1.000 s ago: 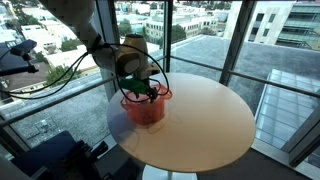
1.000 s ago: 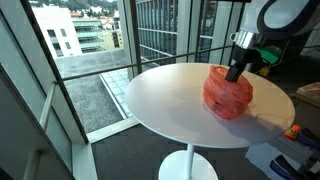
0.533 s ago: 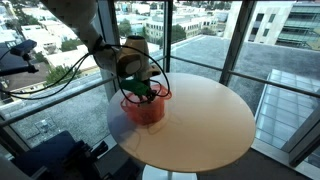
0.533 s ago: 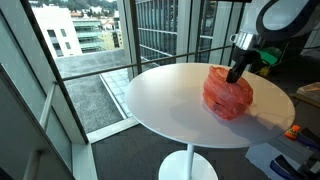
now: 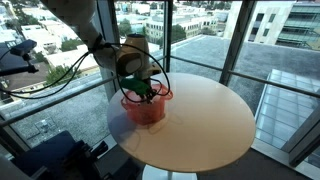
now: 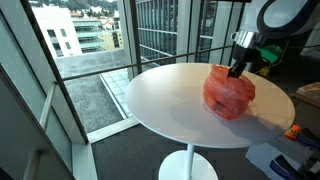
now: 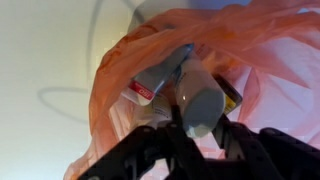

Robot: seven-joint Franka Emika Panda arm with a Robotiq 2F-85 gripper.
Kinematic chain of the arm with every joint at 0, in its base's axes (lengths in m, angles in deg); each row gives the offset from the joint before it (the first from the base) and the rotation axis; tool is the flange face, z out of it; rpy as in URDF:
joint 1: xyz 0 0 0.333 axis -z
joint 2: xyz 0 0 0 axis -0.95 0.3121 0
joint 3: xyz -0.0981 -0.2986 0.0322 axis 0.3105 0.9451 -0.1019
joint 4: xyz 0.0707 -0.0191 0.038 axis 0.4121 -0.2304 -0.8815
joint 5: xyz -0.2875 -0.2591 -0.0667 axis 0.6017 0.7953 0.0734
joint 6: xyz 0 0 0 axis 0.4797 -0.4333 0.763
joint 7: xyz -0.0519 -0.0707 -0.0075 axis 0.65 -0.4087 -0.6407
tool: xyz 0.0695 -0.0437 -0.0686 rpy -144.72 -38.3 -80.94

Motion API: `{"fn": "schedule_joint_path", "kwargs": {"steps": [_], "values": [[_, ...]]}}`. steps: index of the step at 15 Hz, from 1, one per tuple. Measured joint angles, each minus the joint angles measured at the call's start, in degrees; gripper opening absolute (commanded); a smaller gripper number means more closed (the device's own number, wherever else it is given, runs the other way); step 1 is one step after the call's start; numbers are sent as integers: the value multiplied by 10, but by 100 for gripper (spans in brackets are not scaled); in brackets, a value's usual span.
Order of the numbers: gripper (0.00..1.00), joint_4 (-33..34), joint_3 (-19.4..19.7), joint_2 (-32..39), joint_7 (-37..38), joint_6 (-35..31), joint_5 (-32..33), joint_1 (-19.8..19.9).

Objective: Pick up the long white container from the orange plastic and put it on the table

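In the wrist view the long white container [image 7: 198, 95], a greyish-white cylinder, lies tilted inside the orange plastic [image 7: 115, 100], end towards the camera. My gripper [image 7: 200, 132] is shut on it, with a dark finger pressed on each side. Both exterior views show the gripper [image 5: 147, 93] [image 6: 235, 70] reaching down into the orange plastic [image 5: 145, 110] [image 6: 228, 95], which stands on the round beige table [image 5: 205, 125] [image 6: 165, 100] near its edge. The container itself is hidden in both exterior views.
Beside the container in the orange plastic lie a pale tube with a red label [image 7: 150, 86] and a yellow-and-black item [image 7: 233, 93]. Tall glass windows [image 5: 200, 25] surround the table. Black cables [image 5: 60, 70] hang from the arm.
The jaws have come together on the long white container. The arm and the orange plastic have barely moved.
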Motion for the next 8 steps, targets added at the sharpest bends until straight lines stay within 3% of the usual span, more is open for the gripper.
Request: {"fn": "schedule_joint_path", "kwargs": {"steps": [8], "values": [[10,19,10,-58,15,98,0,0]]}}
